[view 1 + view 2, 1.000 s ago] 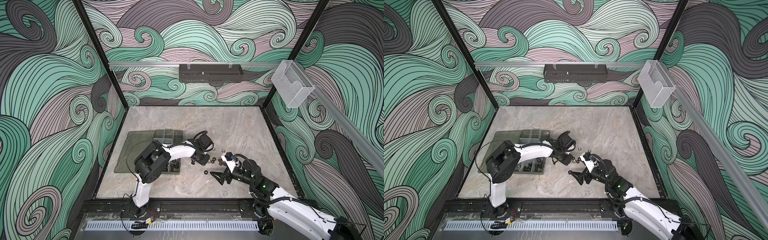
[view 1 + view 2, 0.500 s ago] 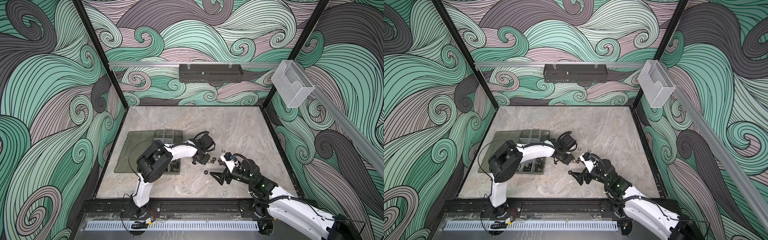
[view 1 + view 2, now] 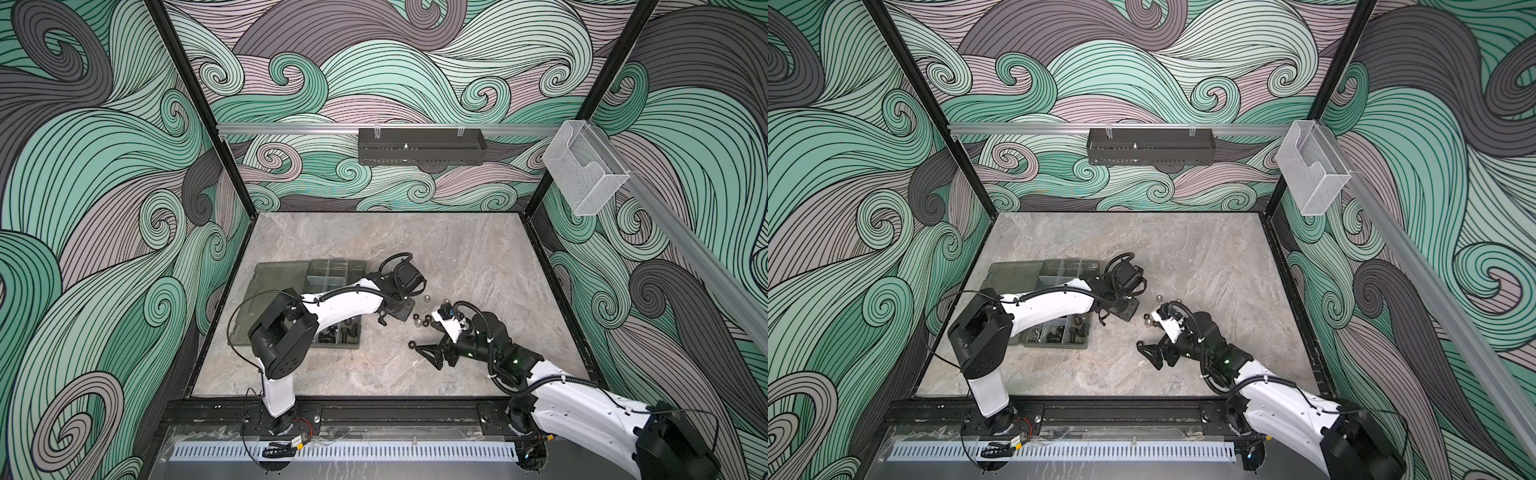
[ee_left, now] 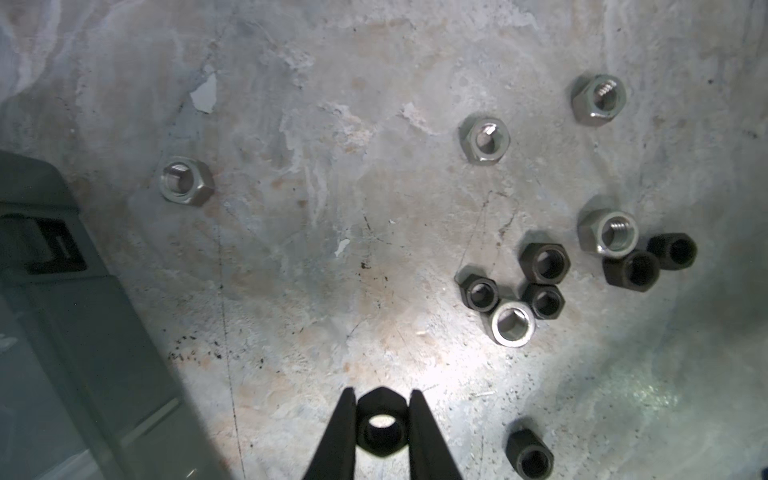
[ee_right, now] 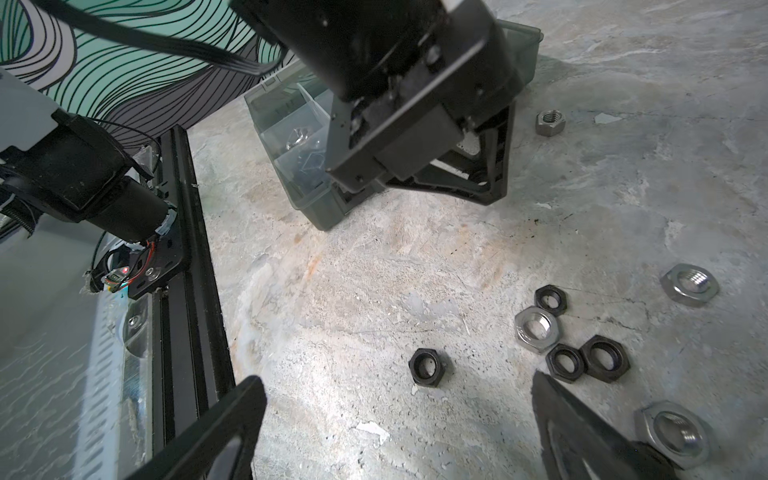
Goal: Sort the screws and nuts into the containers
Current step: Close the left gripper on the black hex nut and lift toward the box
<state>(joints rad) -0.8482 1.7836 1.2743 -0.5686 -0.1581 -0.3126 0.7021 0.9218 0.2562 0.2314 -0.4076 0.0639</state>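
My left gripper [image 4: 382, 401] pinches one black nut [image 4: 381, 432] just beside the organizer box [image 4: 62, 311]; my right gripper [image 5: 395, 382] stands spread. Some of its compartments [image 3: 338, 343] hold dark pieces [image 3: 332, 333]; loose nuts [image 4: 544, 262] lie beside it.

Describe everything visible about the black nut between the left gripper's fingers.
The black nut is a small six-sided ring of dull dark metal; the pale table shows through its round bore. It faces the wrist camera flat-on, clamped between the two black fingers of the left gripper, one on each opposite flat. It is apart from the other nuts. It is lifted off the table.
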